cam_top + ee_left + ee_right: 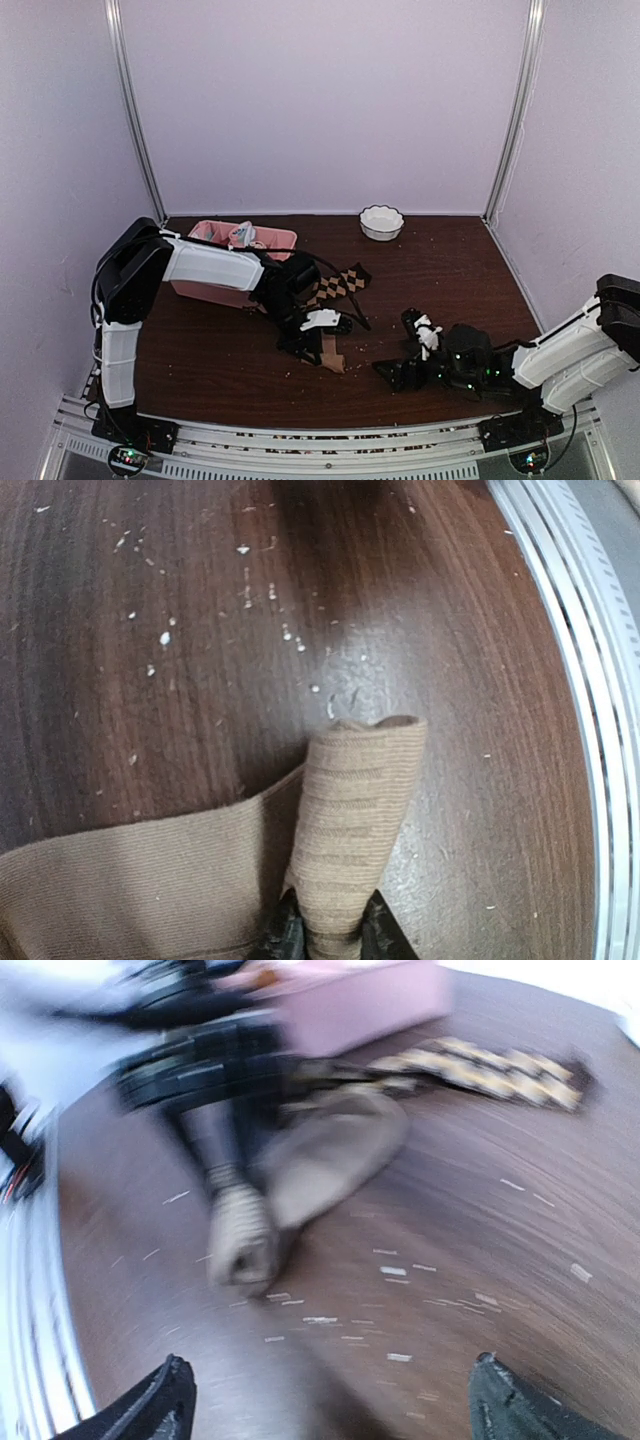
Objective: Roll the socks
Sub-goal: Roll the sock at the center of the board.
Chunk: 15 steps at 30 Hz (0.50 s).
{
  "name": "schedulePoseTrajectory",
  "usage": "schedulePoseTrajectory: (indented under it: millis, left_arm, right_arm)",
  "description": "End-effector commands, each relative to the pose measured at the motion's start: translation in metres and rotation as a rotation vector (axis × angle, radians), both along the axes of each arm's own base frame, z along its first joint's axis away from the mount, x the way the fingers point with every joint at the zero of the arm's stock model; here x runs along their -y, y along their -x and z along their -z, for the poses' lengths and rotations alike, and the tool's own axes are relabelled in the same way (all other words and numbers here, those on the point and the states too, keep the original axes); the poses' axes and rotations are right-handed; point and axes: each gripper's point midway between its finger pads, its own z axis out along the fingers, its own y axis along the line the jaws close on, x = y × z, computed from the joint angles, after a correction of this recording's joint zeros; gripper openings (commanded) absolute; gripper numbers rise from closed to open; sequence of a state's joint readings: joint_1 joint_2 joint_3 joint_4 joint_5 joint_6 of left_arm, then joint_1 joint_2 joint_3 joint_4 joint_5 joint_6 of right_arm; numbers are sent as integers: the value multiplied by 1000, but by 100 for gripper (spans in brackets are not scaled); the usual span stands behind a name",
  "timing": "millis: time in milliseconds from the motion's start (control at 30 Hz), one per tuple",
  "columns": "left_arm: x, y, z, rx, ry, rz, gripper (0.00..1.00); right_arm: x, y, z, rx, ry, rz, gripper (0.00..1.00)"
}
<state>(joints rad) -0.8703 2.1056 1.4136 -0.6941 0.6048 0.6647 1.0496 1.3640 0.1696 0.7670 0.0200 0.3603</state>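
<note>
High rear overview — both close wrist views share tan sock.

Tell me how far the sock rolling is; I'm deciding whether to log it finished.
No finished roll shows yet. In hand: the left hand pinches the ribbed cuff of the plain tan fabric sock; the right hand is open and empty. Left: rolling it, not the dark brown argyle fabric sock, which lies flat.

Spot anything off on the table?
Pale crumbs are scattered across the dark table, around the tan sock pinched in the left hand. The argyle sock lies unrolled beside the pink tray. Nothing looks damaged.
</note>
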Motion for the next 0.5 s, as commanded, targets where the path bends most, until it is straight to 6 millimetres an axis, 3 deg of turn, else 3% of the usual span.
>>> schedulePoseTrajectory:
  millis: [0,133,300,467]
  left_arm:
    - [-38,32,38,-101,-169,49,19]
    - [-42,44,37,-99,-164,106,22]
    - [-47,58,34,-98,-155,162,24]
    - [-50,62,34,-117,-163,183,24]
  right_arm:
    - [-38,31,-18,245,34,-298,91]
    - [-71,45,-7,237,73,-486,86]
    - [-103,40,-11,279,64,-552,77]
    - [-121,40,-3,286,84,-613,71]
